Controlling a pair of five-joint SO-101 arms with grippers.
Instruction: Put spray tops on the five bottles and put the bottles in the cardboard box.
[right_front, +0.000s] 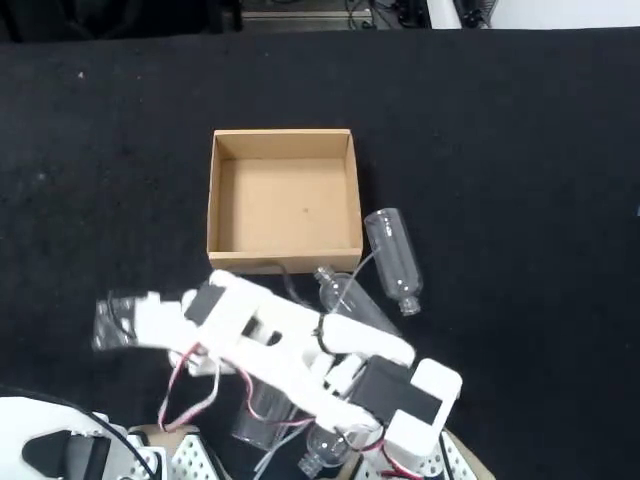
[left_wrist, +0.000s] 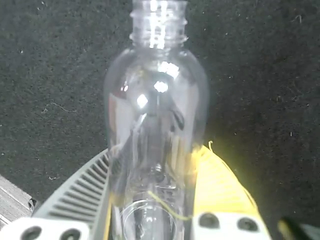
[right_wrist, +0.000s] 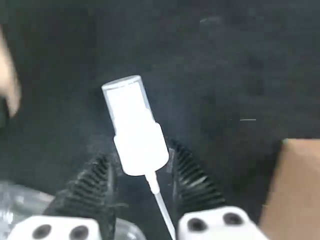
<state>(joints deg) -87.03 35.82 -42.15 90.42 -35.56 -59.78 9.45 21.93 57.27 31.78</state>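
Bottle (left_wrist: 156, 125) rests clamped in left pincer (left_wrist: 154, 150), neck bare and facing out for capping; right pincer (right_wrist: 139, 155) grips spray top (right_wrist: 135, 130) by its collar, tube free, at eight o'clock from box (right_front: 285, 205).

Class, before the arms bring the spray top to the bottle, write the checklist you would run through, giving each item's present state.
1. Bottle held in the left gripper: ok, clamped around its body.
2. Neck free of any top: ok.
3. Spray top held in the right gripper: ok, gripped at its collar.
4. Dip tube straight to its end: cannot tell.
5. Top lined up with the neck: cannot tell.
6. Cardboard box open with room inside: ok.
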